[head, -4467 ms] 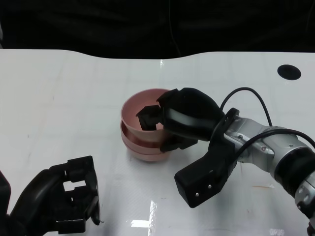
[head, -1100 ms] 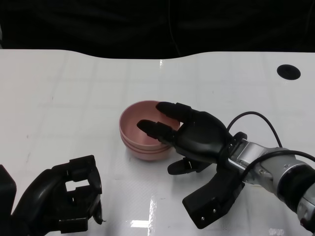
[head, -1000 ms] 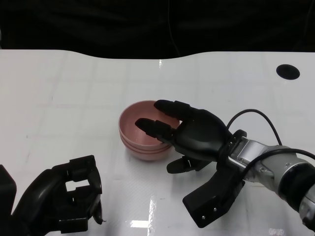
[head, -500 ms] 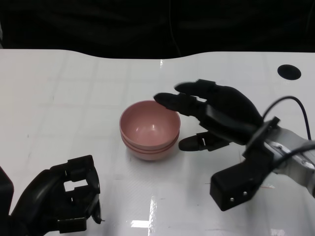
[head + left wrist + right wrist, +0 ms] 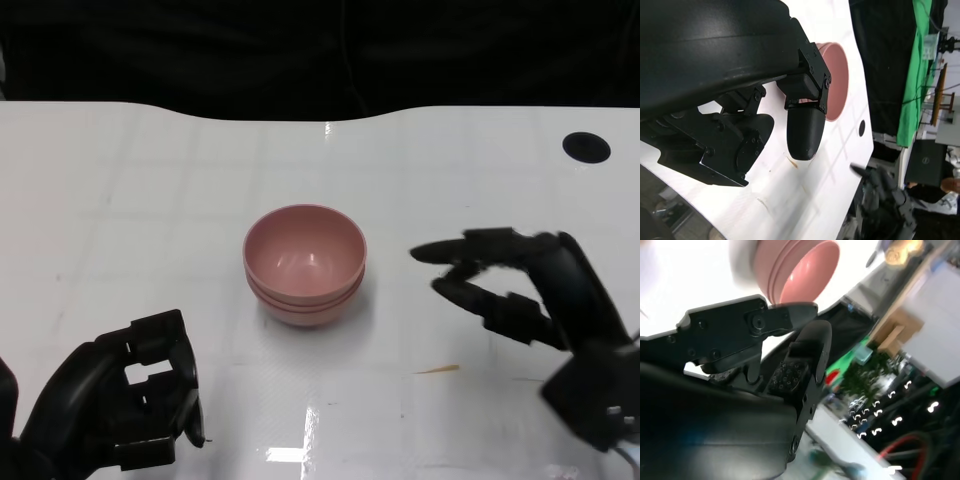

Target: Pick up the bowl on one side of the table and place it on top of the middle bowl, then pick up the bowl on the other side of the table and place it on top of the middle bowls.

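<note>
A stack of pink bowls (image 5: 305, 263) stands nested at the middle of the white table (image 5: 150, 190), the top one upright and empty. The stack also shows in the left wrist view (image 5: 836, 80) and the right wrist view (image 5: 795, 270). My right hand (image 5: 525, 290) hangs to the right of the stack, apart from it, fingers spread and holding nothing. My left hand (image 5: 125, 405) rests at the near left corner with its fingers curled in, nothing in it.
A round black hole (image 5: 587, 146) sits in the table at the far right. A small orange mark (image 5: 437, 370) lies on the surface near my right hand. Beyond the far edge is dark.
My right hand let go of the top bowl, opened and drew back to the right, away from the stack. The bowls stay nested. My left hand has hardly moved.
</note>
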Motion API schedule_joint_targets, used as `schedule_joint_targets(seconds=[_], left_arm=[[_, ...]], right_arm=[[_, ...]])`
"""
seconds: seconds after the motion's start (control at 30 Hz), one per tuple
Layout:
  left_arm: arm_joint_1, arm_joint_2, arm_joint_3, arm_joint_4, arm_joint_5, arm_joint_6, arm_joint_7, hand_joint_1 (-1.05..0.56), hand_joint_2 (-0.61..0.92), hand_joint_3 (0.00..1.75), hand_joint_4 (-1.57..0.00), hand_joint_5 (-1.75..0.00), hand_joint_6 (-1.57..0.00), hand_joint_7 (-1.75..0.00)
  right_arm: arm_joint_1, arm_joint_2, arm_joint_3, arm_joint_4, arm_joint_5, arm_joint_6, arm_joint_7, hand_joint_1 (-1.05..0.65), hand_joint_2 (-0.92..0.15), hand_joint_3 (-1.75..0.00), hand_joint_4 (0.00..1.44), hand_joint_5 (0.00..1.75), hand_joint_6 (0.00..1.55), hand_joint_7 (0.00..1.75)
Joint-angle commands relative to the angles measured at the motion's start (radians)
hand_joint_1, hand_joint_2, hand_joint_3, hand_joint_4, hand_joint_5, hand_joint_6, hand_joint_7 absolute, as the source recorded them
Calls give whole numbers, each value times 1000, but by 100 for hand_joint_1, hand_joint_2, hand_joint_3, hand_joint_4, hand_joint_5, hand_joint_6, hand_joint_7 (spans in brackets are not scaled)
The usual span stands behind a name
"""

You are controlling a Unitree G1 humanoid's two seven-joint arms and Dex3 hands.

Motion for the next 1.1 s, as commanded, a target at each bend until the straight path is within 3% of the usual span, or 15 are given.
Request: schedule_joint_targets(seconds=[0.03,0.13,0.37,0.47,0.6,0.67,0.73,0.8,1.1], left_arm=[[7,6,17,-11,-11,1,12,21,67,143,-90,-175,-75,-175],[5,7,24,-6,-14,-4,10,22,67,144,-90,-175,-75,-175],[-6,15,41,19,-20,-19,-12,21,64,147,-93,-175,-76,-175],[-8,15,46,27,-18,-27,-10,22,63,147,-93,-175,-76,-175],[-7,9,52,20,-27,-7,7,22,63,147,-93,-175,-76,-175],[-7,7,54,18,-32,-2,11,22,63,147,-92,-175,-76,-175],[-9,5,59,15,-37,4,18,20,64,146,-91,-175,-75,-175],[-12,3,65,12,-47,16,27,20,65,145,-90,-175,-74,-175],[-15,-45,115,20,-140,34,49,18,67,148,-90,-175,-72,-175]], right_arm=[[94,53,-81,-100,198,132,75,-40,-92,-31,77,128,97,52],[159,121,-158,-154,407,255,140,-37,-92,-41,71,138,83,75],[260,174,-266,-250,603,461,215,-27,-91,-42,70,138,75,88],[277,195,-294,-268,641,511,229,-20,-68,-81,72,139,76,92],[293,197,-316,-207,624,452,333,-4,-60,-105,71,150,73,106],[298,196,-326,-195,625,447,370,-2,-60,-107,71,151,73,107],[310,194,-333,-188,636,447,414,-4,-63,-95,84,155,78,126],[317,202,-344,-188,658,468,440,-5,-64,-92,86,160,78,135],[348,232,-368,-243,760,628,454,-5,-73,-81,83,172,80,137]])
